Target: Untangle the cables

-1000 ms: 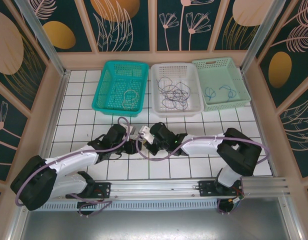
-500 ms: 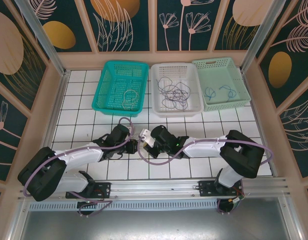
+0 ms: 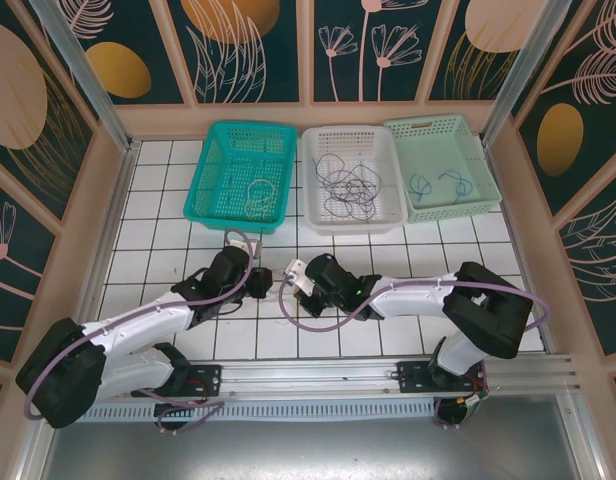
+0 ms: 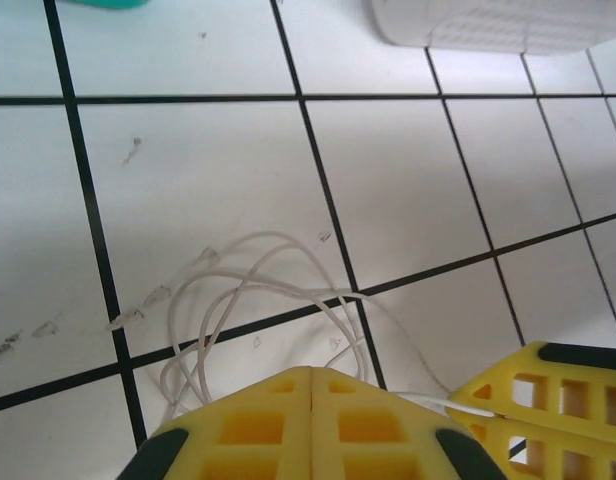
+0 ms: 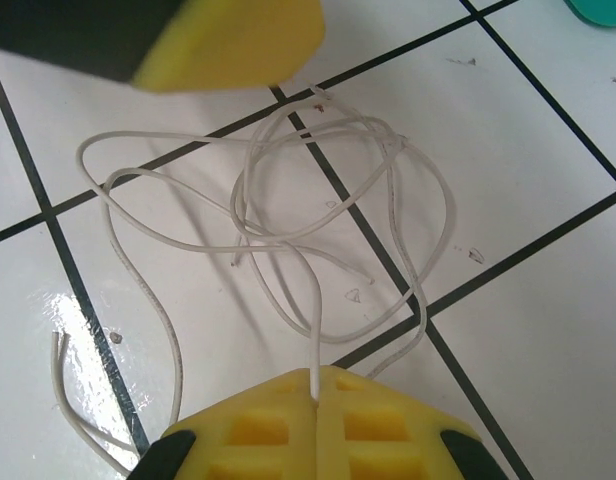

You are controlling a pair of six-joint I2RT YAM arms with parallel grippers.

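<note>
A tangle of white cables (image 5: 306,262) lies in loose loops on the white tiles between my two grippers. My right gripper (image 5: 318,375) is shut on one white strand that rises straight into its seam. My left gripper (image 4: 313,372) is shut too, and the white loops (image 4: 253,290) run in under its tips. One strand stretches from there to the right gripper's yellow finger (image 4: 558,400). In the top view the left gripper (image 3: 263,283) and the right gripper (image 3: 291,270) stand almost tip to tip near the table's middle. The left gripper's finger (image 5: 228,40) hangs over the loops.
Three baskets stand along the back. The teal basket (image 3: 220,150) holds a pale loop (image 3: 260,190). The white basket (image 3: 318,150) holds a tangle of dark cables (image 3: 348,185). The green basket (image 3: 458,135) holds blue cables (image 3: 438,183). A short loose white piece (image 5: 63,400) lies apart.
My left gripper has closed over the white loops. Both grippers have shifted slightly and still stand close together.
</note>
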